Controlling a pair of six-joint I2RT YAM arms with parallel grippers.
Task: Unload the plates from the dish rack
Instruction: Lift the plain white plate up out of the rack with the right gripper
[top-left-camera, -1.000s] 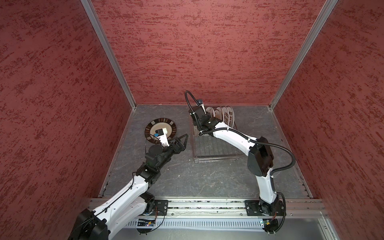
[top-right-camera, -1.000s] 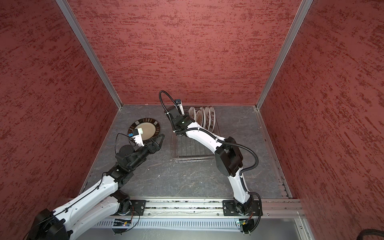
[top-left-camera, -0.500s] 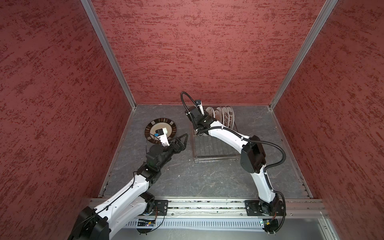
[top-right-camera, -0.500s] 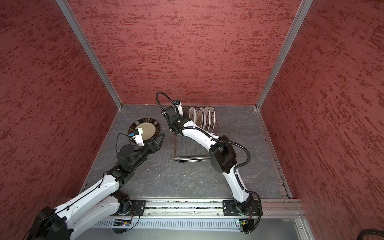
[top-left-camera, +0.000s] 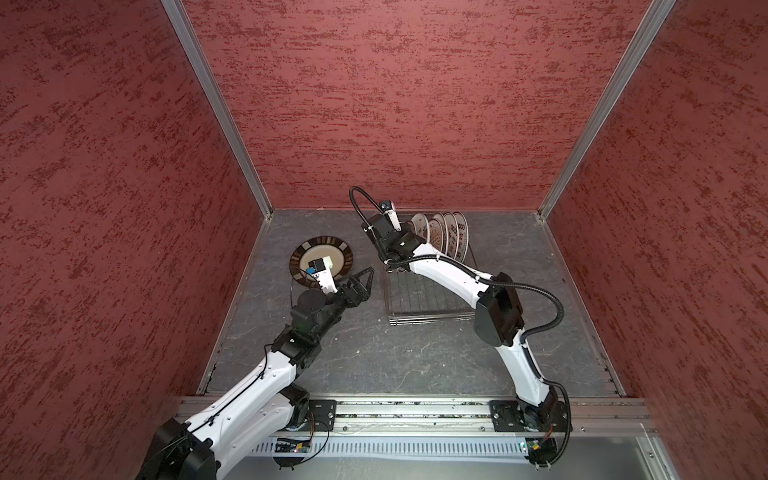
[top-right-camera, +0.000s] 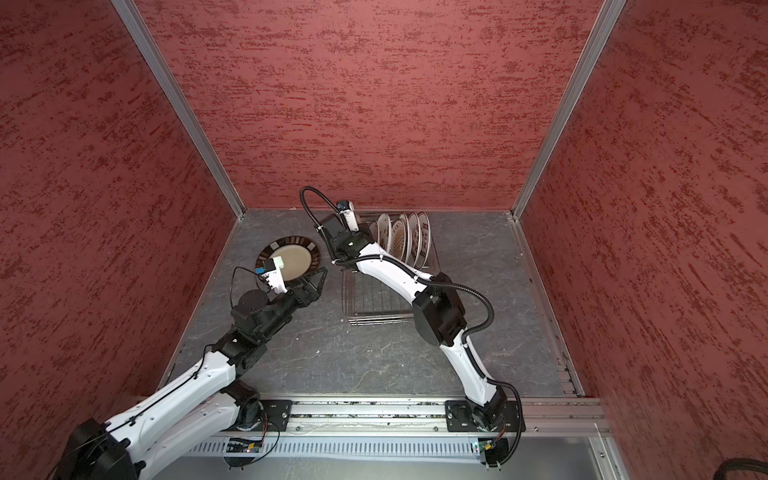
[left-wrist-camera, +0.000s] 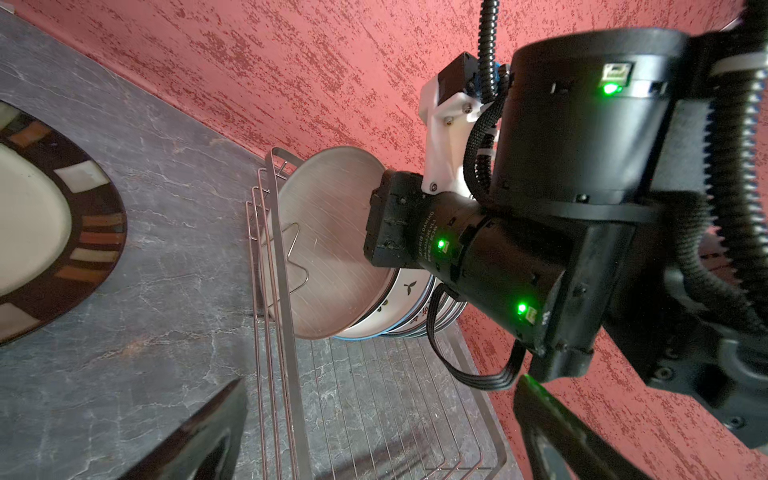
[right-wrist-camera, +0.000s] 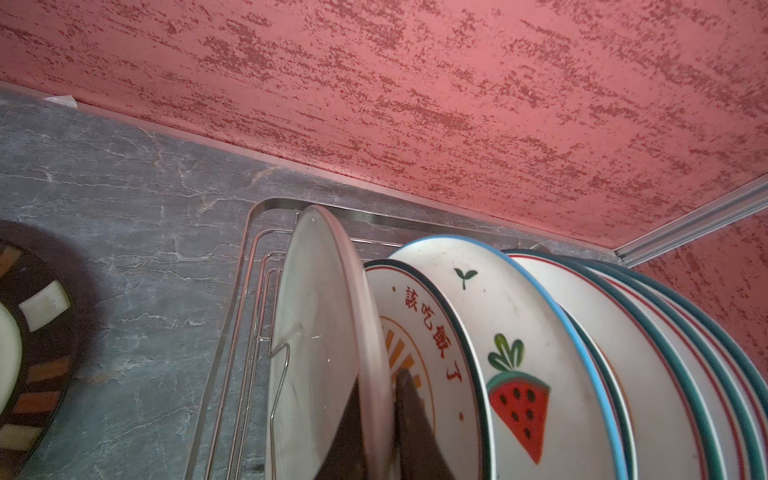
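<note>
The dish rack (top-left-camera: 419, 299) (top-right-camera: 374, 303) stands at the back, with several plates (top-left-camera: 449, 237) (top-right-camera: 409, 241) upright at its far end. In the right wrist view my right gripper (right-wrist-camera: 378, 424) is shut on the rim of the plain plate (right-wrist-camera: 320, 324) at the row's left end. That plate leans away from the sunburst plate (right-wrist-camera: 419, 332) and the watermelon plate (right-wrist-camera: 519, 374). A dark-rimmed plate (top-left-camera: 338, 257) (top-right-camera: 299, 253) lies flat on the table left of the rack. My left gripper (top-left-camera: 368, 282) (left-wrist-camera: 374, 449) hangs open and empty between that plate and the rack.
The red back wall (top-left-camera: 415, 145) rises right behind the rack, and the right side wall (top-left-camera: 665, 249) is farther off. The left wrist view shows the rack's side rail (left-wrist-camera: 282, 332) and the right arm's wrist (left-wrist-camera: 498, 257) above the wire grid.
The right arm's elbow swung left and its wrist shifted slightly left at the plate row. Its jaws tightened on the plain plate's rim. The left arm has not moved.
</note>
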